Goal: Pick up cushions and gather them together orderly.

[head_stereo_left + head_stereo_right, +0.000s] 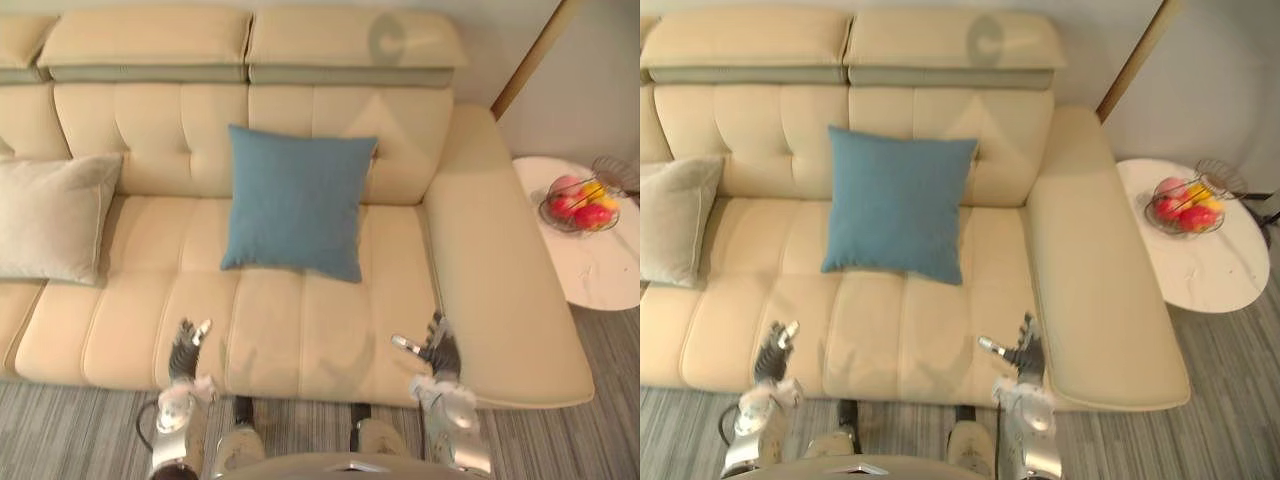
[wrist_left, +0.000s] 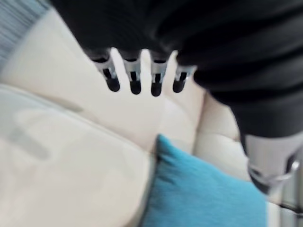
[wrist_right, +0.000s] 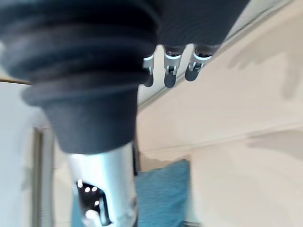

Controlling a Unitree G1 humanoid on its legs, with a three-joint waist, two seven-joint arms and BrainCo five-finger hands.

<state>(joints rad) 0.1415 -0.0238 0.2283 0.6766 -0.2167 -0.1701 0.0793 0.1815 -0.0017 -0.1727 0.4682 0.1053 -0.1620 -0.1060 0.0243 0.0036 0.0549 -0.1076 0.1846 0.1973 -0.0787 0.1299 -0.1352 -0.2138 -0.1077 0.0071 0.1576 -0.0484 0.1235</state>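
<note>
Leaning blue cushion (image 1: 295,200): upright on the right part of the sofa (image 1: 300,330), propped against the backrest, lower edge on the seat, clear of both hands.
Grey cushion (image 1: 50,215): further left on the sofa, likewise propped on the backrest, well apart from the blue cushion.
Left hand (image 1: 183,350): over the front edge of the seat, to the left of the blue cushion and short of it; fingers (image 2: 135,75) straight and slightly spread, holding nothing.
Right hand (image 1: 440,352): over the front edge of the seat, just beside the sofa's long right section; fingers (image 3: 168,71) straight, thumb stuck out sideways, holding nothing.
Side table (image 1: 600,270): round, white, standing to the right of the sofa.
Fruit bowl (image 1: 578,203): on the Side table, with red and yellow fruit inside.
Floor (image 1: 60,430): grey striped covering in front of the sofa.
</note>
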